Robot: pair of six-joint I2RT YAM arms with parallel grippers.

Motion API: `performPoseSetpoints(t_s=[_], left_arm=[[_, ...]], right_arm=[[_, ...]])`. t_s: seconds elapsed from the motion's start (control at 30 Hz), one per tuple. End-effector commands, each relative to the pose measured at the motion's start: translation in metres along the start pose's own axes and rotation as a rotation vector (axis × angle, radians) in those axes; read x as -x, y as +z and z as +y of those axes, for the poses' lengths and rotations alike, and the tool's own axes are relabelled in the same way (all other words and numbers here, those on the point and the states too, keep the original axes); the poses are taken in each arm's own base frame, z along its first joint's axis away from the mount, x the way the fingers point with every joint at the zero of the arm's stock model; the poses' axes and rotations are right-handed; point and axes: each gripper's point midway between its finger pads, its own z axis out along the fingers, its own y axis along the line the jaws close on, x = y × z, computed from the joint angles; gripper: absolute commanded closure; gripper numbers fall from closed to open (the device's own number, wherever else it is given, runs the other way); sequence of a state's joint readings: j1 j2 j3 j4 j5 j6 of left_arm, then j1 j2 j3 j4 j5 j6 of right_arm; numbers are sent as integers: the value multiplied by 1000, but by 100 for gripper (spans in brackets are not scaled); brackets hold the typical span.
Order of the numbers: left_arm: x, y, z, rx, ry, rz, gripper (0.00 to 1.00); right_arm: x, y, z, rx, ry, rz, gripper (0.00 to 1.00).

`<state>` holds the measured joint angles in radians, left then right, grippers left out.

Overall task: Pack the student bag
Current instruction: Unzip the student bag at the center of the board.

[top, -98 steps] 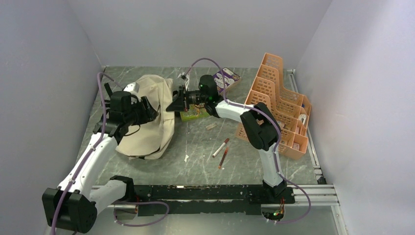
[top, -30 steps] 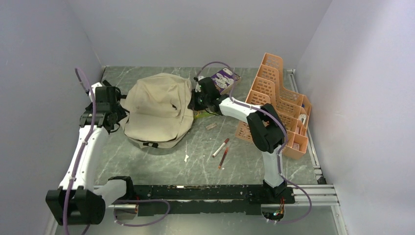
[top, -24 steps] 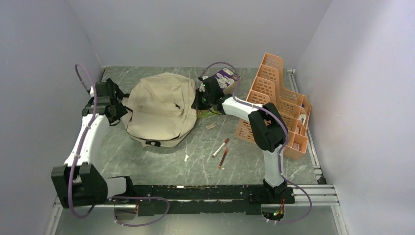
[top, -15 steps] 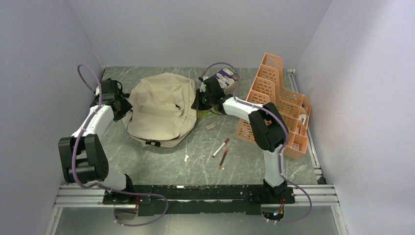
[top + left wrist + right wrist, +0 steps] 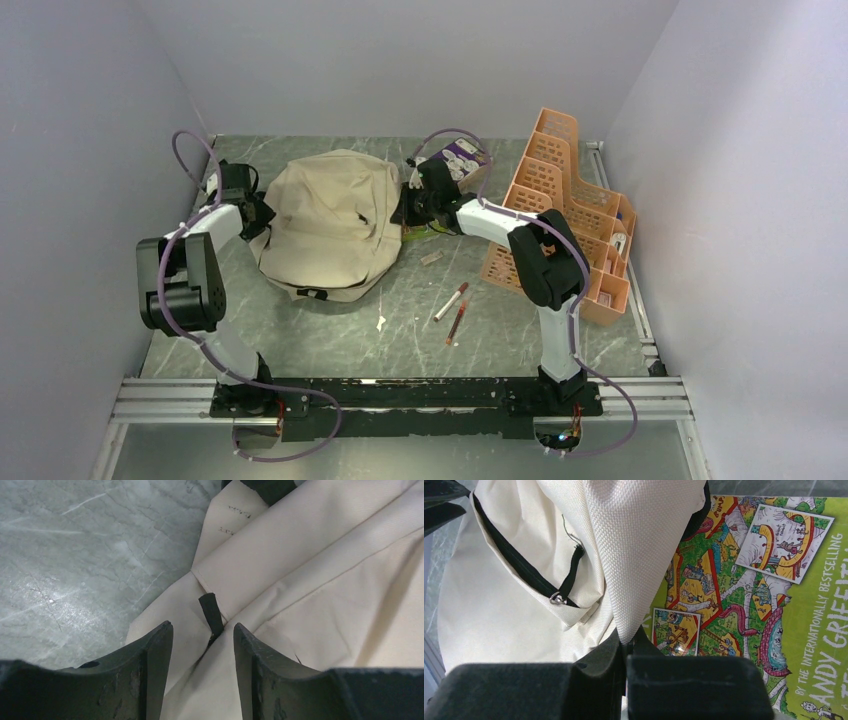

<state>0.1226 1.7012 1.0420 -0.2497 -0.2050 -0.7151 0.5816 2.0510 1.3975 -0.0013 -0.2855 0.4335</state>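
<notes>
The student bag (image 5: 325, 225) slumps on the counter (image 5: 400, 320), slightly left of centre. My right tool (image 5: 624, 647) pinches a fold of its right edge; my left tool (image 5: 203, 632) stands open astride a black tab (image 5: 212, 612) at its left edge. Soft, floppy cloth: I judge seams grip best

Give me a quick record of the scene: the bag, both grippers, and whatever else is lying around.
student bag: beige, lying slumped between the two grippers
left gripper: open, jaws either side of a black tab at the bag's left edge
right gripper: shut on a fold of bag fabric at its right edge
book: green cover, flat, partly under the bag
pens: two, loose, right of the bag
organizer: orange, far right
</notes>
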Motion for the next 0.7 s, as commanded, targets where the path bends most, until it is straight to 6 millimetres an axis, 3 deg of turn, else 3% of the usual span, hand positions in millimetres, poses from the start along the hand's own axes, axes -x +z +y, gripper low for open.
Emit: performPoseSetpoints(t_s=[0.0,0.3,0.53,0.6,0.67], left_arm=[[24,11,-7,-3,-20,-75,47],[35,37,-14,-2,-23,-76,49],[33,38,-18,-31,-26,-54,87],[33,35,-20,-44,-27,-51,95],[33,31,-21,-50,-26,-46,95]], right_arm=[[14,-7,11,40,-9,-29,100],[13,-6,12,47,-10,-20,100],[15,-10,9,14,-10,-15,98],[21,-13,8,-6,-13,-28,91],[27,-19,5,-39,-17,-50,75]])
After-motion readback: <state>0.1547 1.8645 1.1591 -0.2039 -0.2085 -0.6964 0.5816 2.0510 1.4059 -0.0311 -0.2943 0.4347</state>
